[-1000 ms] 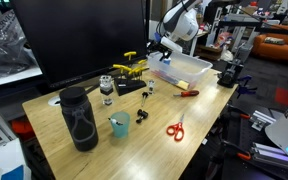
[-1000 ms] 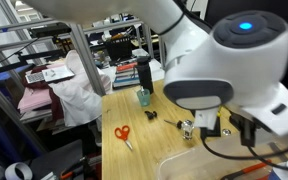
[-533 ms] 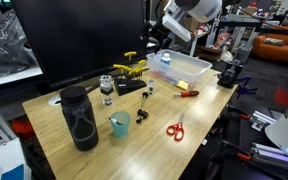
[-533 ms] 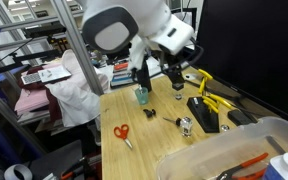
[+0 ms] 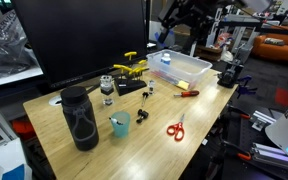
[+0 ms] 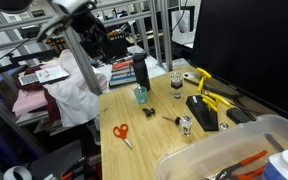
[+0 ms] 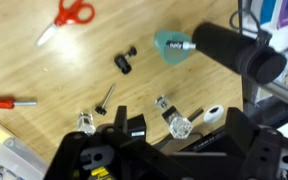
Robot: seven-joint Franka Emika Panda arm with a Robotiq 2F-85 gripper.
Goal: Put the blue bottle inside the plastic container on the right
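Observation:
The blue bottle point(image 5: 107, 89) stands upright inside the plastic container; it also shows in an exterior view point(image 6: 176, 80). It does not show in the wrist view point(image 7: 214, 115). The plastic container point(image 5: 182, 69) sits at the table's far end; its rim fills a lower corner in an exterior view point(image 6: 224, 150). My gripper point(image 7: 164, 146) is open and empty, high above the table, with the arm point(image 5: 186, 14) at the frame's top.
A teal cup point(image 5: 119, 124) stands beside the flask. Red scissors point(image 5: 175, 129) and a red-handled screwdriver point(image 5: 188, 93) lie on the table. Yellow tools point(image 5: 132, 68), a black box point(image 6: 204, 111) and a glass knob point(image 7: 179, 127) lie near the bottle.
The arm has risen from just above the plastic container to high over the table. The bottle and other items have not moved.

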